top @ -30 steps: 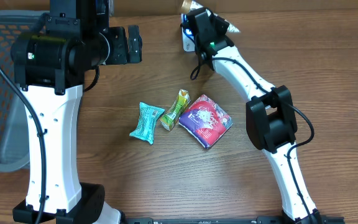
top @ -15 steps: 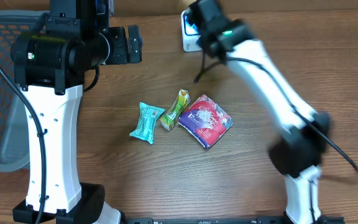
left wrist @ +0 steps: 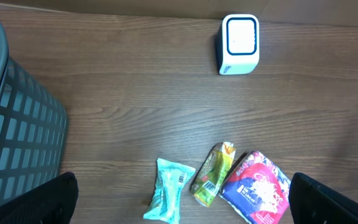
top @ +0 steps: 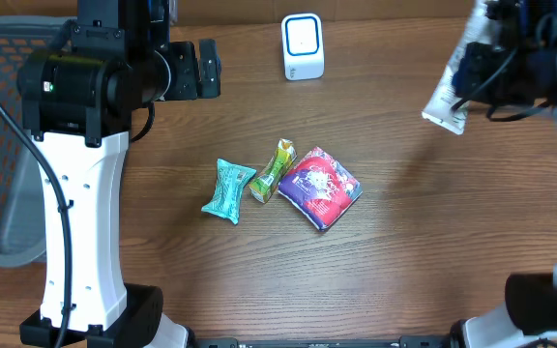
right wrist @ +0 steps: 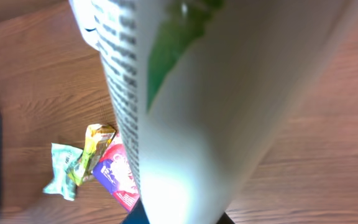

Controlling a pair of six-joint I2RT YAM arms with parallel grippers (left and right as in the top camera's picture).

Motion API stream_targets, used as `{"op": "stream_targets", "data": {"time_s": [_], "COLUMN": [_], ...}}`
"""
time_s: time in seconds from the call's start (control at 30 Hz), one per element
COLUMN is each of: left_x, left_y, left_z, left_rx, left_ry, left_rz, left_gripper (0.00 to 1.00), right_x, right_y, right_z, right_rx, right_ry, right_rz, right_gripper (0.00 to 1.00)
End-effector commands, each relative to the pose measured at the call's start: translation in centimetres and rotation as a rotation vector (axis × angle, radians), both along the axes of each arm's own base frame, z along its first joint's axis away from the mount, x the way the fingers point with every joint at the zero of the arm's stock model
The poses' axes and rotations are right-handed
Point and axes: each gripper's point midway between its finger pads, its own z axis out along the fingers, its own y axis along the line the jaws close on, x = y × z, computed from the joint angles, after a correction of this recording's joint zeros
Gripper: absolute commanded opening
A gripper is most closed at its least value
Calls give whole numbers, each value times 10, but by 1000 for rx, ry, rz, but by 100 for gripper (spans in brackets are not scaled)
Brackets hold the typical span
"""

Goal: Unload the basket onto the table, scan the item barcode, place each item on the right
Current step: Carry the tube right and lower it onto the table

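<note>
Desk (top: 404, 251), wood-grain.
- White packet (top: 448, 97), printed text and a green patch: clamped in the right claw (top: 480, 60), off the surface near the far right corner.
- Left claw (top: 207, 69): fingers wide apart, empty, toward the far left.
- Scanner (top: 303, 46): far edge, middle.
- Mid-desk, side by side: teal packet (top: 228, 190), green sachet (top: 273, 171), purple pouch (top: 321, 187).
- Mesh basket (left wrist: 11, 137): left edge.

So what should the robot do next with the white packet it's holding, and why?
Probably lower the white packet onto the bare table on its right and let go. The right jaws are shut on it, and a second ago it was at the scanner, so it has likely been scanned. The teal packet, green packet and purple packet wait.
</note>
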Motion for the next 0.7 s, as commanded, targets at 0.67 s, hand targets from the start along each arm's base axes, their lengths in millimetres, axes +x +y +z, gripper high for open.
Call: {"op": "stream_targets", "data": {"time_s": [0.67], "left_x": [2], "left_y": [-1], "left_z": [-4], "left_rx": [-5], "left_ry": [12], "left_rz": [2], "left_gripper": [100], "right_x": [-9], "right_y": [-73], "right_z": [-245], "right_rx": [305], "right_ry": [110], "right_rz": [-85], "right_gripper": [7]}}
